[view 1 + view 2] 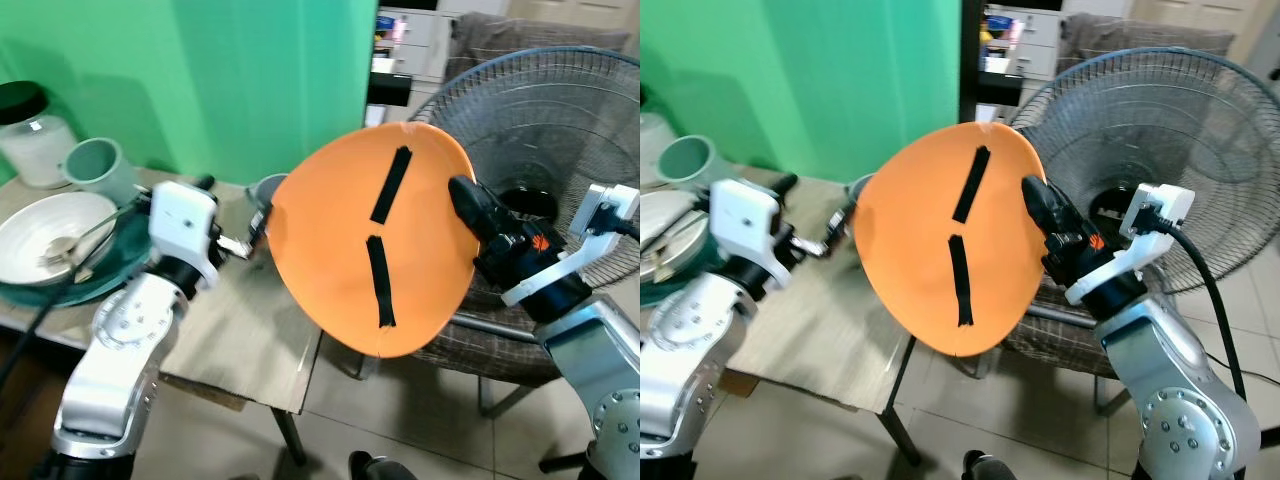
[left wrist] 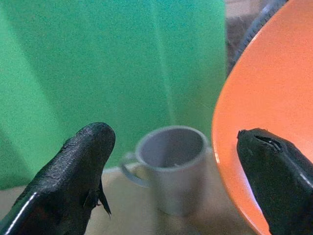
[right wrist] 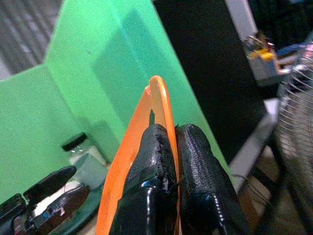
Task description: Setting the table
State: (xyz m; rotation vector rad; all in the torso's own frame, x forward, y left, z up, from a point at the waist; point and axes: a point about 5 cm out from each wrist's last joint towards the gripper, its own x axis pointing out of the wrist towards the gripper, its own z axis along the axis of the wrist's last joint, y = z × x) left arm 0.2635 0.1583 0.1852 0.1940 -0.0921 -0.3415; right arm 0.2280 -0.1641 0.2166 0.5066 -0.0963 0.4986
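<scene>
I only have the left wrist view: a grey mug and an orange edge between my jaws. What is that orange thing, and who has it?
Observer: It is an orange plate, tilted nearly on edge, gripped at its rim by the right gripper with jaws closed on it.
Operator: Is it over the table?
Observer: Mostly past the table edge, in front of a standing fan.
Operator: Anything already set on the table?
Observer: Yes, on the robot's left a white bowl with a utensil sits on a dark green plate.
Operator: My left gripper?
Observer: The left gripper is open, facing the grey mug.
</scene>
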